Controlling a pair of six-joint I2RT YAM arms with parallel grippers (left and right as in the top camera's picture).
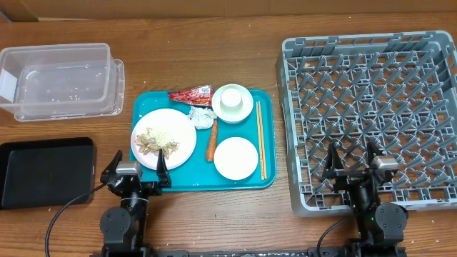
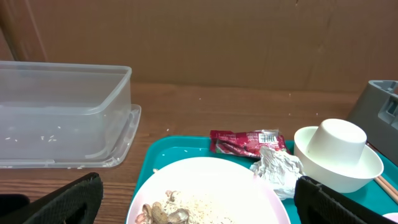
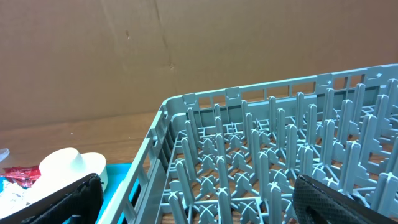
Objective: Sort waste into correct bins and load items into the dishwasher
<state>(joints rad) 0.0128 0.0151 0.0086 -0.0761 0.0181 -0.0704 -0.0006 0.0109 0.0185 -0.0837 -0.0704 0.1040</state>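
Note:
The large plate [image 1: 163, 138] with beige food scraps [image 1: 156, 140] lies on the teal tray [image 1: 200, 184]. My open left gripper [image 1: 138, 160] stands at its near edge, a finger on each side. Also on the tray are a red wrapper [image 1: 191, 94], a crumpled tissue [image 1: 202, 116], an orange sausage stick [image 1: 211, 143], a cup upside down in the bowl [image 1: 233, 103], a small plate [image 1: 235, 158] and chopsticks [image 1: 260, 146]. Over the near left part of the grey dishwasher rack [image 1: 357, 44] my right gripper [image 1: 352, 153] is open and empty.
The clear tub [image 1: 61, 80] stands at the far left and the black tray [image 1: 44, 171] at the near left, beside my left arm. Brown cardboard runs along the table's far side. Bare wood separates the teal tray from the rack.

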